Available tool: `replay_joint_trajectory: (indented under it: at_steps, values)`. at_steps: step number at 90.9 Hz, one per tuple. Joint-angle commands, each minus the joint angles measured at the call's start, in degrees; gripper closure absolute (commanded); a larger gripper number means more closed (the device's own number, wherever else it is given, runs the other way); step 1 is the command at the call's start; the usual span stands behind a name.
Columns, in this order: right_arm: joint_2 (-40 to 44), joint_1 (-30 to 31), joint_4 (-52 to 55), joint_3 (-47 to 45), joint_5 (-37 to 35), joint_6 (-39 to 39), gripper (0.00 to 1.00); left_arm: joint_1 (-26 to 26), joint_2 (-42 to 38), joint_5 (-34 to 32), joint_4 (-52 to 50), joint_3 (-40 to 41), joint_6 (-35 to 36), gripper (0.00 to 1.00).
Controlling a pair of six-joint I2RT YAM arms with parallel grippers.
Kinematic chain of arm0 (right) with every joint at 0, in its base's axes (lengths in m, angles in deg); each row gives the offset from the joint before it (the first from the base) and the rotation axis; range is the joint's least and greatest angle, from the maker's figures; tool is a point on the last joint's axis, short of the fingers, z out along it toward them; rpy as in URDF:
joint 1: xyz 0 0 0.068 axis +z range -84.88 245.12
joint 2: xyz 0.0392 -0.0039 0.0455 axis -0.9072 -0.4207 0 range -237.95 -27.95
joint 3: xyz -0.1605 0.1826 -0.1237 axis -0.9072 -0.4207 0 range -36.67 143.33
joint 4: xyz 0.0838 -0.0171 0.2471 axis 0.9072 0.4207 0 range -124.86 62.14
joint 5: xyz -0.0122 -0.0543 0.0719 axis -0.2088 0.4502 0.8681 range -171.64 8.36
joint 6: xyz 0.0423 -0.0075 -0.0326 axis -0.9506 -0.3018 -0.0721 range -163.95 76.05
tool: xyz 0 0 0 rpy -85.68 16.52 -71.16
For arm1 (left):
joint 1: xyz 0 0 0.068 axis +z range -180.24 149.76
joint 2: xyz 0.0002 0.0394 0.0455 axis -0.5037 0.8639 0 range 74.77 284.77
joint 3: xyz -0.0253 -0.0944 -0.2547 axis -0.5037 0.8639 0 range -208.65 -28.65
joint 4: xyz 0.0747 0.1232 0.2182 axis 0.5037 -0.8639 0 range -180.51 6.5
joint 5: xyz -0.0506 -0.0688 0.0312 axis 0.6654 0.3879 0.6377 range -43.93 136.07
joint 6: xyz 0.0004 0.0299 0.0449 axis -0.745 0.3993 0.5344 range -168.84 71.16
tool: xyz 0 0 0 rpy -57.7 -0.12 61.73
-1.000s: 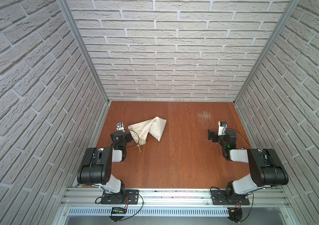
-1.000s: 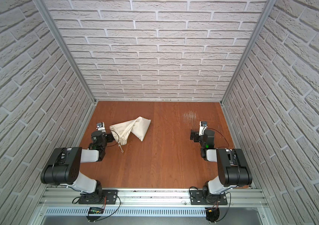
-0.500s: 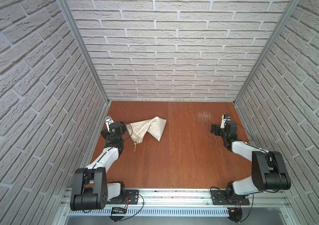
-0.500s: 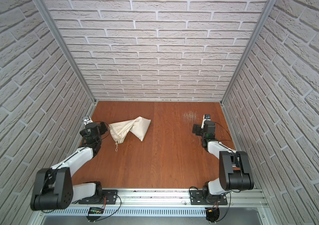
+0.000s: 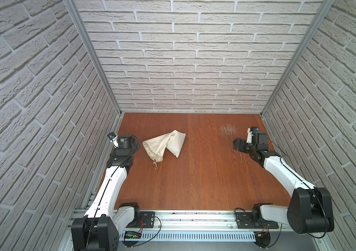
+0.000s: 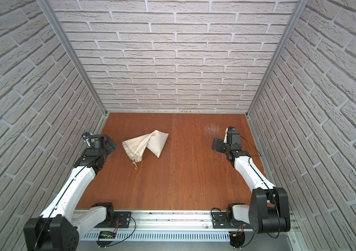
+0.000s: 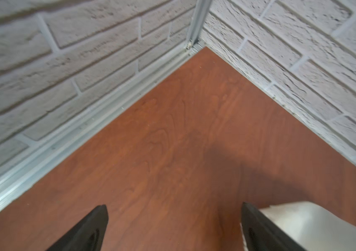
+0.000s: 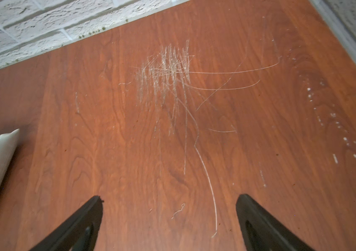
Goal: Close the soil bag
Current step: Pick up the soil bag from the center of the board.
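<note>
Left fingers (image 7: 85,232) and right fingers (image 8: 74,228) both spread; soil bag (image 5: 164,144) lies just beside the left ones

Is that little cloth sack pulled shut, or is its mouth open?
Open: the cream cloth drawstring sack has its gathered hem spread wide, not cinched, and its thin beige cord lies slack.

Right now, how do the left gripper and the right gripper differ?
The left gripper sits close beside the soil bag; the right gripper is far across the table from it. The left gripper faces the wall corner; the right gripper faces scratch marks. Both are open and empty.
</note>
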Motion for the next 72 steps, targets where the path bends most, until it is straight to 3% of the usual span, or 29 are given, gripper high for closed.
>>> replay_joint_trajectory:
  at_steps: [1, 31, 43, 54, 72]
  values:
    - [1.8, 1.2, 3.7, 0.3, 4.2, -0.6, 0.01, -0.3, -3.7, 11.9, -5.3, -0.4, -2.9, 0.02]
    - [2.9, 2.8, 2.5, 0.2, 11.8, -0.7, 0.01, -2.3, -5.2, 28.5, -3.4, 0.9, -3.6, 0.02]
    - [3.3, 3.6, 3.2, 0.8, 12.8, -2.0, 0.0, -6.0, -4.9, 29.5, -1.9, 1.8, -5.6, 0.02]
    - [4.6, 4.7, 3.5, 0.7, 12.4, -2.9, 0.01, -9.7, -5.1, 26.5, -3.5, 0.4, -5.4, 0.02]
    - [5.8, 5.2, 5.0, 1.2, 11.0, -2.4, 0.01, -11.7, -4.1, 26.8, -2.3, 2.1, -7.6, 0.02]
